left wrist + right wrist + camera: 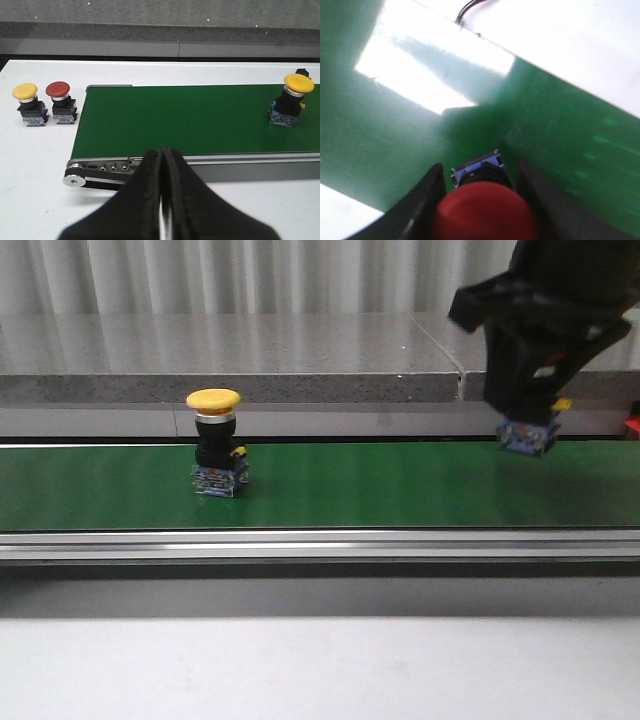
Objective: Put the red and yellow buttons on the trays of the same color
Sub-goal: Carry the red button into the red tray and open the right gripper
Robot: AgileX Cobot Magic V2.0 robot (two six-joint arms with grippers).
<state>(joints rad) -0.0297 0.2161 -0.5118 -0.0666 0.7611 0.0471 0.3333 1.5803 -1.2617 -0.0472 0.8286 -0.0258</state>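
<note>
Yellow button [214, 400], front view: stands upright on the green belt [380, 490], left of centre, mushroom cap on top, black body and blue base below. Right gripper [528, 430]: at the far right over the belt, black housing hanging down; a blue base with a small yellow tab shows beneath it, just above the belt. Jaw gap hidden from this angle.

Left wrist view: left gripper [162, 165], jaws pressed together, nothing between them, held near the belt's near rail. Same yellow button at the belt's right end. On the white surface [40, 165] left of the belt: a second yellow button [25, 91] and a red-capped button [58, 90], upright, just beside each other.

Right wrist view: red button [485, 215] between the two jaws, clamped at its body, red cap nearest the camera, blue base pointing at the green belt below. Picture blurred; fine detail cannot be told.
</note>
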